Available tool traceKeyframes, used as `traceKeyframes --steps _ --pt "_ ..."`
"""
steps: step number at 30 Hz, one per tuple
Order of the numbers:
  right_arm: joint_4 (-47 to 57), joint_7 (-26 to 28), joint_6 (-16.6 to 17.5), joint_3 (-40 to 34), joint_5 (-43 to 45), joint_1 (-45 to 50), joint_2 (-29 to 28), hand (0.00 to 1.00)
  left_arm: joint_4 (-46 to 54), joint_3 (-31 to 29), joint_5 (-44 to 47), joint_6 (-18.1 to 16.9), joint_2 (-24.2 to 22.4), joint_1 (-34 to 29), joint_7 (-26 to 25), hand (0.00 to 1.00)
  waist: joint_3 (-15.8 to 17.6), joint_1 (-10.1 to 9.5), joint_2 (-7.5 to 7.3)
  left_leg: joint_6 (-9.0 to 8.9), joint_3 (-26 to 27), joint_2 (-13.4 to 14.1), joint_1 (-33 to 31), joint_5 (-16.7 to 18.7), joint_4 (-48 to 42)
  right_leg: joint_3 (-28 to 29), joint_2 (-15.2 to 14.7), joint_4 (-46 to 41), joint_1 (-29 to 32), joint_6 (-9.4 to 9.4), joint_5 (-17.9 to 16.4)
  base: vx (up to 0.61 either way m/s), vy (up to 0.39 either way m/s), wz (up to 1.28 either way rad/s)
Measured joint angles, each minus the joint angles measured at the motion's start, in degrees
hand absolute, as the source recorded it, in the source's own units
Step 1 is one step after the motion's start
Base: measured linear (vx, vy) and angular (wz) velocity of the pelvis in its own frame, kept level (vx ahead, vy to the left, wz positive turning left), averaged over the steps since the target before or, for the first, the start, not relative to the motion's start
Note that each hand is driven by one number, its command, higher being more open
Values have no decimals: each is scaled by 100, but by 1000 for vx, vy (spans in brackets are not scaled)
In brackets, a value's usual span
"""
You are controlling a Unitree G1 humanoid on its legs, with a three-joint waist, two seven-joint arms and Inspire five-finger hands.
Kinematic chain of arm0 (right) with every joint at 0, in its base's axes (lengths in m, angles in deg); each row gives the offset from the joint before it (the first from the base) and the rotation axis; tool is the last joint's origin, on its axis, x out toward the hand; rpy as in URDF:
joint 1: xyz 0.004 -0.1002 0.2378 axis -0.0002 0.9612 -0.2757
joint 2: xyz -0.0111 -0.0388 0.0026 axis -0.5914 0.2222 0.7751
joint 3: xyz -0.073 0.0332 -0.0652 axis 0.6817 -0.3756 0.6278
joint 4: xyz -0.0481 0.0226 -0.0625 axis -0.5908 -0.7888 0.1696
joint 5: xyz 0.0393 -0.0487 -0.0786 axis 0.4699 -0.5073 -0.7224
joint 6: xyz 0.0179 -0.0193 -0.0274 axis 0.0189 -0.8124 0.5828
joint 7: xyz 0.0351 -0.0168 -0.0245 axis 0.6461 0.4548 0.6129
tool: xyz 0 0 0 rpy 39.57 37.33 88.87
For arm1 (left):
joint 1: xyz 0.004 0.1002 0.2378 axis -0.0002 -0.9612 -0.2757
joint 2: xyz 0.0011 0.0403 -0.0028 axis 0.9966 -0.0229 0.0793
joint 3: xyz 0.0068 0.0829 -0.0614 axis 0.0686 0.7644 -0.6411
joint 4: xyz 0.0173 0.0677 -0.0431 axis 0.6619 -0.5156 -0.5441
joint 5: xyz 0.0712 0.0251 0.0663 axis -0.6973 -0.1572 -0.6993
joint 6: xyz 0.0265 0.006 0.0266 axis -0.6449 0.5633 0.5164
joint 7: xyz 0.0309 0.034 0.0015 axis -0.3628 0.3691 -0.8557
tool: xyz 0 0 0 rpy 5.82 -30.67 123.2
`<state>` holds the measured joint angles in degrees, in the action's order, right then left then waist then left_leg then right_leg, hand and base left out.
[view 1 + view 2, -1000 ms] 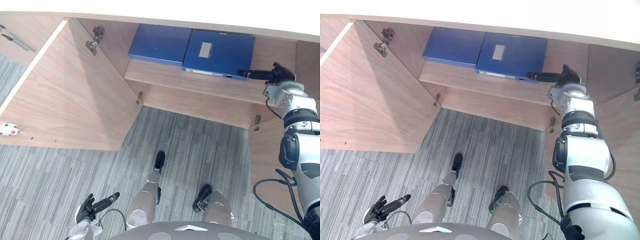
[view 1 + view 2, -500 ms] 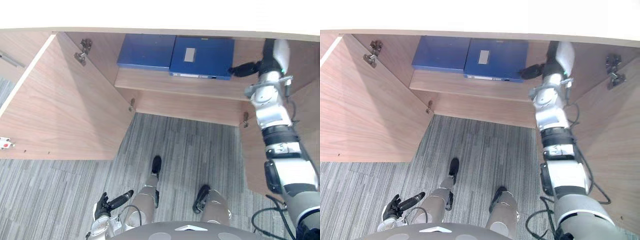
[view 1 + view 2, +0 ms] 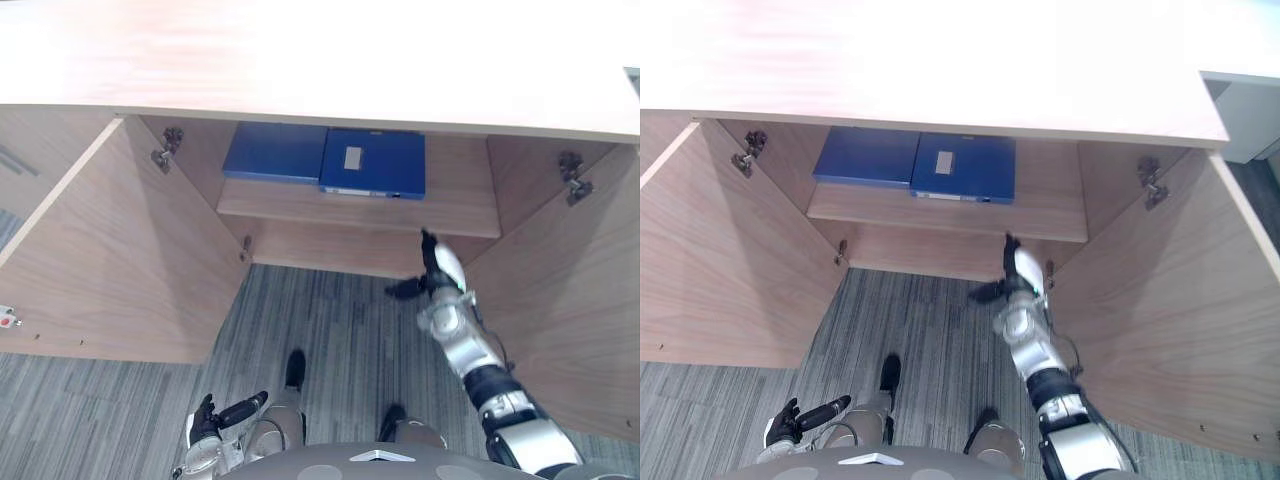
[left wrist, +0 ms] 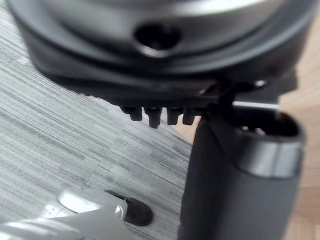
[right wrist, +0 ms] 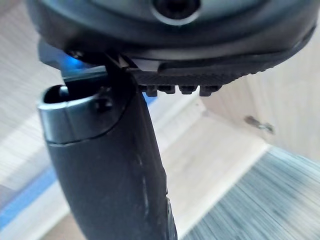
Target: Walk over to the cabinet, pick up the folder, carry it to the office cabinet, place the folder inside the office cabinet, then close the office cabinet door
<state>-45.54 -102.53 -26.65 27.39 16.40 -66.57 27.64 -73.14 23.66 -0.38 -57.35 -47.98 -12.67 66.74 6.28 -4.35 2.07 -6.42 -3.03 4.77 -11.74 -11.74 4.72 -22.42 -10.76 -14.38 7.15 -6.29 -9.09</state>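
Observation:
Two blue folders lie flat side by side on the shelf (image 3: 460,205) inside the open office cabinet. The right one (image 3: 373,163) has a pale label and the left one (image 3: 275,152) is plain. My right hand (image 3: 432,277) hangs in front of the lower compartment, below the shelf edge and apart from both folders, fingers straight and holding nothing. The right wrist view shows the hand's thumb (image 5: 115,165), with the shelf and a strip of blue beyond it. My left hand (image 3: 215,420) is low at my side over the carpet, open and idle.
Both cabinet doors stand wide open, the left door (image 3: 120,260) and the right door (image 3: 570,300), flanking the opening. The cabinet's pale top (image 3: 320,60) runs across above. Grey striped carpet (image 3: 330,320) covers the floor between the doors.
The camera has pulled back and shifted. My right hand has drawn away from the labelled folder's front edge and dropped below the shelf. Both folders stay where they were.

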Motion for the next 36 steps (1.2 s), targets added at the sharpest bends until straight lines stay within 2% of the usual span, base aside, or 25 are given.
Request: traceKeyframes --steps 5,9,12,15,17,22,24,27,30,33,36 --pt "-856 186 43 64 9 528 -343 100 -155 159 -131 12 124 82 -10 100 -76 38 -63 26 28 -21 201 64 3 51 84 517 -368 -26 300 -46 23 -10" --pt "-1718 371 195 99 73 792 -630 100 -195 198 -131 15 146 58 -16 100 -144 14 -119 20 -8 -37 415 145 3 13 99 621 -650 -31 299 -22 -1 4" --pt "-2335 528 199 -527 561 935 -881 100 -121 188 -136 19 115 5 -14 100 -155 -3 -132 79 -188 -89 463 275 -171 -113 84 598 -846 -2 248 -14 -16 23" --pt "-2438 498 237 -832 1161 1018 -937 100 130 182 -295 53 45 -215 -32 100 -102 -16 -159 98 -224 -146 397 692 -918 -129 12 352 -1055 5 66 -19 -4 5" --pt "-2317 470 320 -1107 1480 1162 -935 100 404 164 -355 119 -36 -414 -51 100 -104 -24 -121 98 -230 -111 212 1093 -1726 -124 -3 83 -1163 6 -130 -50 3 1" --pt "-2020 435 319 -1637 2012 1341 -932 100 567 131 -362 143 -124 -535 -39 100 -90 -30 -8 129 -110 5 -12 1407 -2380 15 -5 -239 -1082 10 -309 -31 10 -13" --pt "-1842 425 318 -1794 2108 1424 -935 100 568 127 -369 144 -131 -547 -22 100 -63 -62 -8 201 136 60 8 1537 -2444 236 -80 -393 -977 -8 -341 19 40 -39" --pt "-1808 415 312 -1849 2108 1425 -929 100 566 126 -471 143 -130 -546 -14 100 -65 -65 -11 250 350 59 32 1588 -2402 445 -147 -444 -832 -33 -331 9 41 -33" --pt "-1817 409 312 -1953 2150 1419 -937 100 534 126 -553 144 -129 -529 -17 100 -90 -62 -20 218 540 53 174 1563 -2145 583 -175 -312 -799 -71 -264 31 17 -31" --pt "-1867 399 307 -2054 2156 1430 -941 100 335 120 -559 148 -114 -538 -20 100 -231 10 -39 187 758 8 383 1374 -1628 699 -186 65 -818 -117 -103 98 -1 -23" --pt "-2057 394 301 -2439 2165 1411 -945 100 125 138 -558 156 -83 -486 -4 100 -337 66 -35 251 780 -132 624 1190 -1232 696 -256 385 -937 -210 69 157 25 -1"
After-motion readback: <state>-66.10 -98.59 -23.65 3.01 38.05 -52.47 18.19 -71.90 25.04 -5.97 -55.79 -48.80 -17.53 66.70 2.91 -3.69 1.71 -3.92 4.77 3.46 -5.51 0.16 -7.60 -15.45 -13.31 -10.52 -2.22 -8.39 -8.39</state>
